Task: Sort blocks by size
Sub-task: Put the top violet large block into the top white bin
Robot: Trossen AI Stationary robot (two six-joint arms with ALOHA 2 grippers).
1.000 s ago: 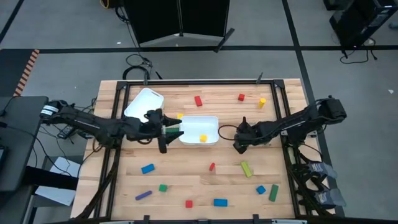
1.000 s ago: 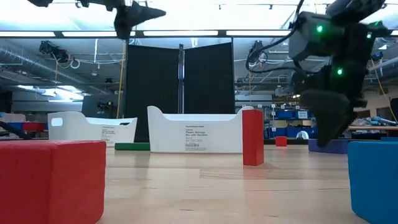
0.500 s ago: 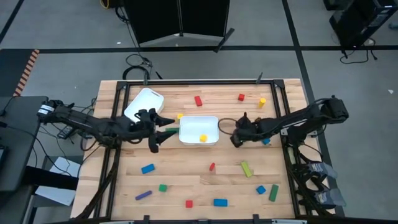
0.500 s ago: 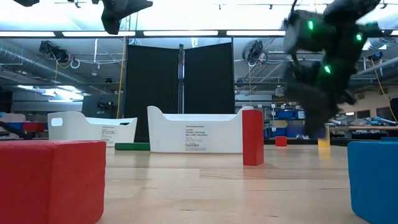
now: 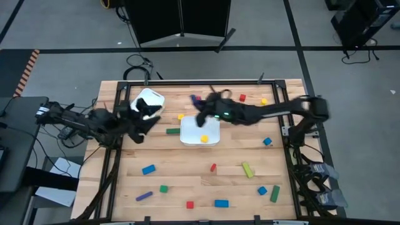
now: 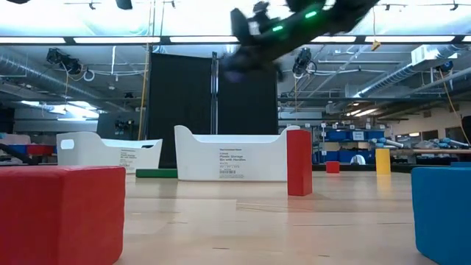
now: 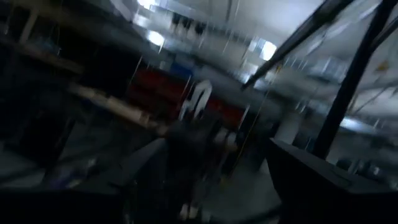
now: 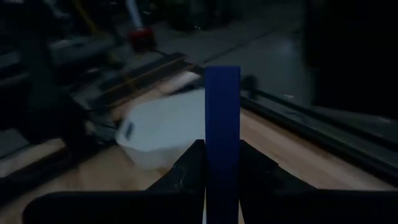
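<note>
Blue bar (image 8: 222, 134) pinched upright in your right gripper (image 8: 217, 165); far tray (image 5: 145, 103) lies at 9 o'clock; left pincer (image 5: 139, 122): cannot tell.

The worktop (image 5: 187, 178) is formed of pale, matt wooden planks framed in dark metal. The white trays (image 5: 200, 130) appear as smooth plastic. The blocks (image 6: 298, 162) are seen as smooth, solid-coloured, with a slight sheen.
</note>
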